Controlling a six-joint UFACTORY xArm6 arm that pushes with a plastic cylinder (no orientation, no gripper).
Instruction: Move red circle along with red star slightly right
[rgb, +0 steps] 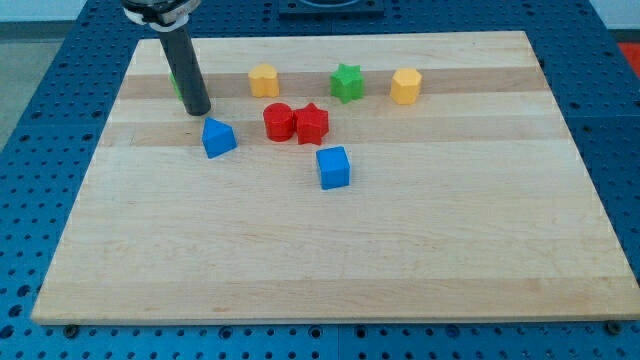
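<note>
The red circle (278, 122) and the red star (311, 123) sit side by side, touching, in the upper middle of the wooden board (330, 260). The star is on the circle's right. My tip (197, 111) rests on the board to the circle's left, well apart from it. It stands just above and left of a blue triangular block (218, 138). A green block (176, 84) is mostly hidden behind the rod.
A yellow block (264, 80), a green star (347, 82) and a yellow hexagon (405, 86) stand in a row near the view's top. A blue cube (334, 167) lies below and right of the red star.
</note>
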